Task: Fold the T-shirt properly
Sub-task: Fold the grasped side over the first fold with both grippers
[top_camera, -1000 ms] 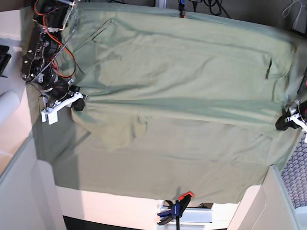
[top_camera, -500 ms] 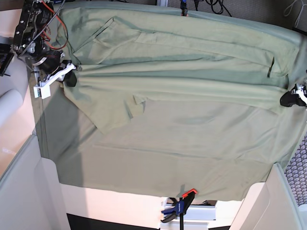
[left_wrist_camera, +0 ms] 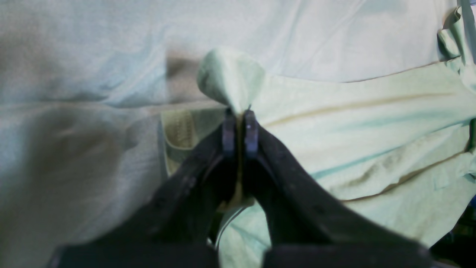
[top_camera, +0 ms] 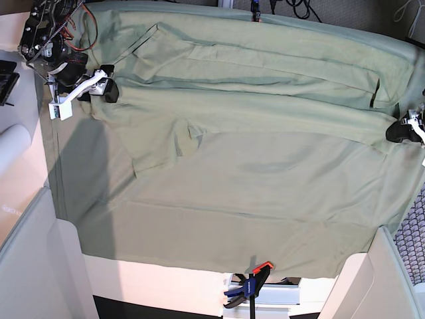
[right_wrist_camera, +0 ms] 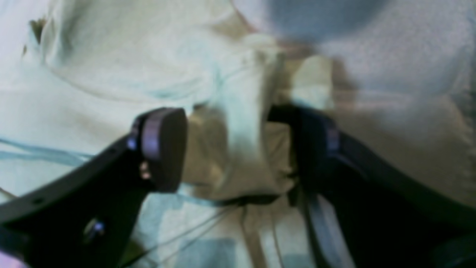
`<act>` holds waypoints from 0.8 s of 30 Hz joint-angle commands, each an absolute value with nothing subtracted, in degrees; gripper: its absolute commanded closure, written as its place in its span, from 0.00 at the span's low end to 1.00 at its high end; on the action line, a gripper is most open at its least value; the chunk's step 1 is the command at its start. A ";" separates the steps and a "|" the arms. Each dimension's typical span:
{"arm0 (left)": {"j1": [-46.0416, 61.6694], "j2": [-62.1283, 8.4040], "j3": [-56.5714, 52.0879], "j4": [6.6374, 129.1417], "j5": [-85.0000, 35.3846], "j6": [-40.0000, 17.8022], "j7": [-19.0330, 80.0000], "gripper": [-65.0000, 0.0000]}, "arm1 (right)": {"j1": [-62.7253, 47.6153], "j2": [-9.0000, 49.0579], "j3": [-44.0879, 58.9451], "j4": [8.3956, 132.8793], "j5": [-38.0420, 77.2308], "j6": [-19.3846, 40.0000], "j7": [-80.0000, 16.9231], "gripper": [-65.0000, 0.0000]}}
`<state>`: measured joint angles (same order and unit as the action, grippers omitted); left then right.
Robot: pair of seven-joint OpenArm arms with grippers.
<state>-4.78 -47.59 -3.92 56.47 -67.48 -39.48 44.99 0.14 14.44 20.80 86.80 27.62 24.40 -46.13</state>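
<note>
Left wrist: left gripper (left_wrist_camera: 240, 128) pinching T-shirt (left_wrist_camera: 372, 123) fold. Right gripper (right_wrist_camera: 238, 149) spread wide, holding nothing. Soft, limp; best gripped at hems or corners.

The T-shirt (top_camera: 252, 106) lies spread across the tablecloth (top_camera: 219, 226).

A desk is seen from above, covered edge to edge by a large grey-green cloth (top_camera: 265, 226) that hangs over the near side. The cloth is fixed at the near edge by a blue-and-black bar clamp with an orange trigger (top_camera: 247, 287), and a second clamp (top_camera: 252, 12) is noted at the far edge. Pale cream panels (top_camera: 40, 266) are observed at the lower left and lower right corners. A white cylindrical roll (top_camera: 13, 143) lies at the left. Dark cables (top_camera: 299, 8) are visible beyond the far edge. A metal mesh surface (top_camera: 415, 232) is seen at the right. Lighting is even, with soft shadows.
</note>
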 commanded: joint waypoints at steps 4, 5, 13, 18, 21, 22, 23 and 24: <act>-5.67 -49.36 -4.51 57.21 -68.36 -40.00 43.77 1.00 | 2.31 14.63 24.91 89.56 28.42 24.34 -43.13 0.32; -5.67 -49.36 -4.51 57.21 -68.38 -40.00 43.77 1.00 | 3.18 14.24 25.82 89.73 28.45 24.34 -42.94 0.32; -5.52 -49.36 -4.51 57.21 -68.38 -40.00 44.01 1.00 | 13.15 10.59 25.34 85.95 25.26 24.36 -40.99 0.32; -5.52 -49.36 -4.51 57.21 -68.38 -40.00 44.01 1.00 | 19.99 7.57 20.99 73.82 18.22 24.36 -34.57 0.32; -5.52 -49.36 -4.51 57.21 -68.42 -40.00 44.01 1.00 | 22.98 6.22 18.65 65.69 15.40 24.38 -31.29 0.32; -5.54 -49.36 -4.51 57.21 -68.60 -40.00 44.01 1.00 | 23.59 5.96 17.82 63.44 15.18 24.38 -30.70 0.32; -5.54 -49.36 -4.51 57.21 -68.93 -40.00 44.01 1.00 | 24.05 5.72 16.93 61.76 15.16 24.38 -30.28 0.32; -5.54 -49.36 -4.51 57.21 -69.47 -40.00 44.01 1.00 | 24.25 5.54 15.99 60.62 15.20 24.38 -30.11 0.32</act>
<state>-4.62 -47.62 -3.92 56.51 -68.27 -39.48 45.01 22.57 5.06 16.01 59.70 14.50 24.21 -31.29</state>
